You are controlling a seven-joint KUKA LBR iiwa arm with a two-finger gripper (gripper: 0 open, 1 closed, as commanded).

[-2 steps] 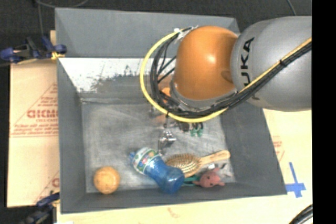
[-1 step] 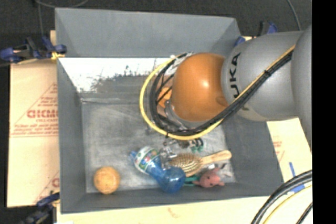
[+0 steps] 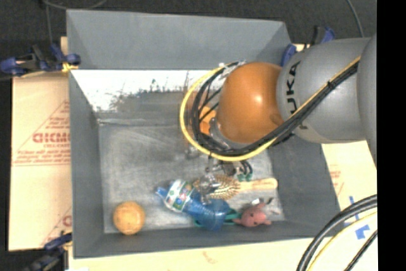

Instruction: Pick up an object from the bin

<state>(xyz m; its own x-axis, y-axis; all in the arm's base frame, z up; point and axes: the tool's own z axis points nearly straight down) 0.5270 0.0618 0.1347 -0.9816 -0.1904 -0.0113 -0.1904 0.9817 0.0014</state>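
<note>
Several small things lie heaped along the lower side of the bin (image 3: 127,155). End effector (image 3: 219,176) sits low over a wooden brush (image 3: 255,185), just beside a blue-and-white bottle (image 3: 177,195); open or closed, cannot tell. Tan ball (image 3: 129,218) lies well apart, lower left.

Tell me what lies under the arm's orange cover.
Below the orange cover the end effector hangs over a wooden-handled brush, beside a blue-and-white bottle and a pink toy. The bin floor straight beneath it is hidden.

Overhead, slightly oblique, above bin (image 3: 133,155)
</note>
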